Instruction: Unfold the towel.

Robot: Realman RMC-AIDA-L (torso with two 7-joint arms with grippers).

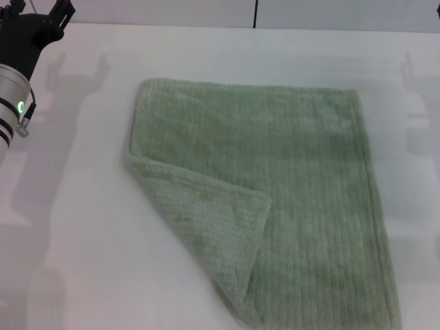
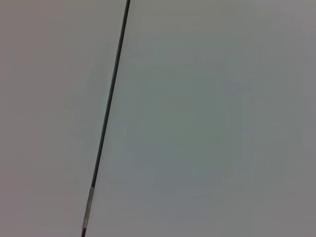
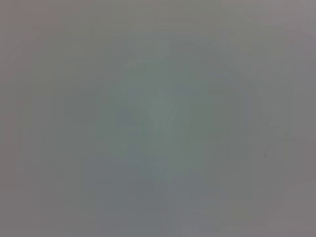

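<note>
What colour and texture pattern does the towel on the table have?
Pale sage-green terry towel with fine ribbed lines; clearest in the head view.

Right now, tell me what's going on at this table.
Nothing is being handled at this moment. The sage-green towel lies on the white table, mostly spread flat, but its near-left corner is folded over on top of it, so unfolding isn't finished. The left gripper is raised at the far left, clear of the towel. The right gripper is out of sight.

Towel (image 1: 275, 199) flat on table (image 1: 75, 227); left claw (image 1: 42, 15) far-left, apart.
</note>
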